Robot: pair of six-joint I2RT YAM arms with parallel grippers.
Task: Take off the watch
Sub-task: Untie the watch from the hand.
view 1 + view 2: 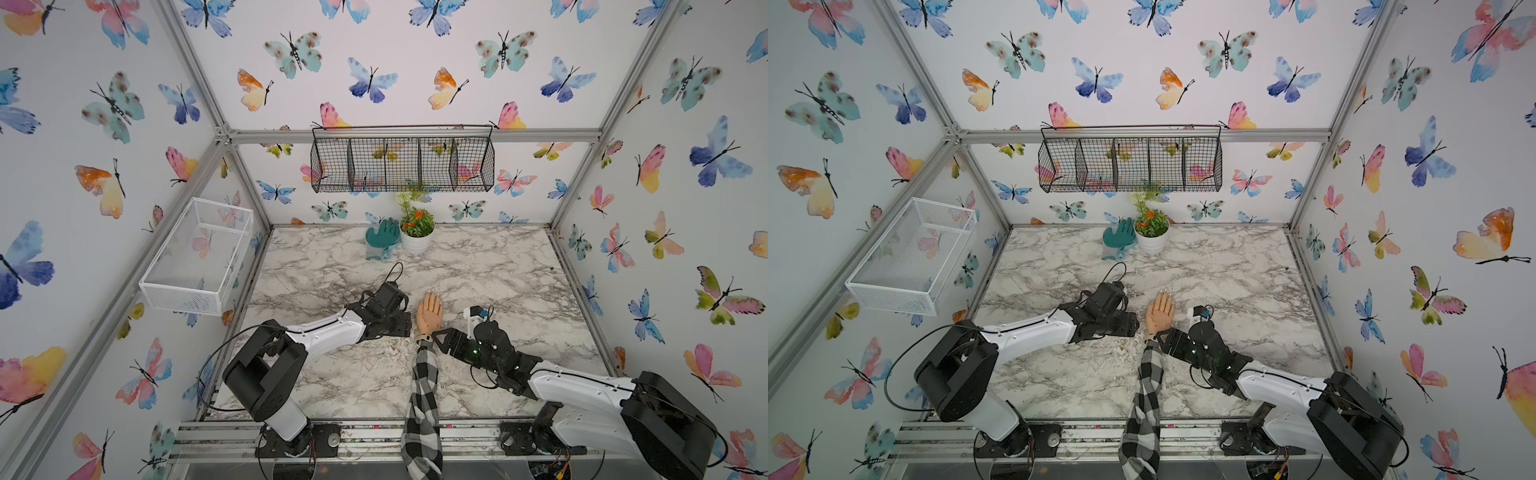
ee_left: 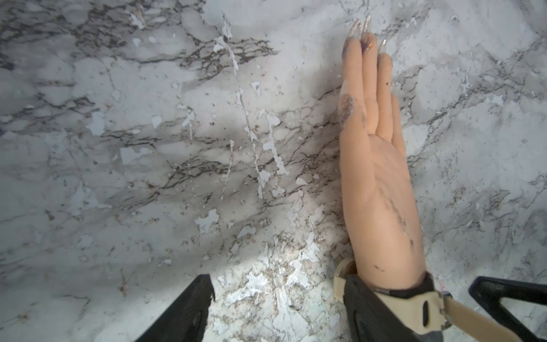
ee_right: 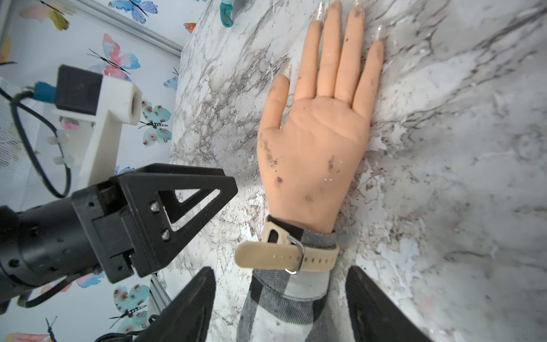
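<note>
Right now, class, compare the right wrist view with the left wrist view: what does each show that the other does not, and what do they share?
Right wrist only: the mannequin hand palm-up with all five fingers, the butterfly wall, the left gripper from outside. Left wrist only: that hand edge-on from its thumb side, one of the right gripper's fingers from outside. Both: the hand, the watch on its wrist, the marble table.

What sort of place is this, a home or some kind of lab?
Probably a staged robot test booth, not a home: aluminium frame holding butterfly-paper walls, left arm and right arm mounted at the marble-look table's edge, a mannequin hand as prop.
</note>
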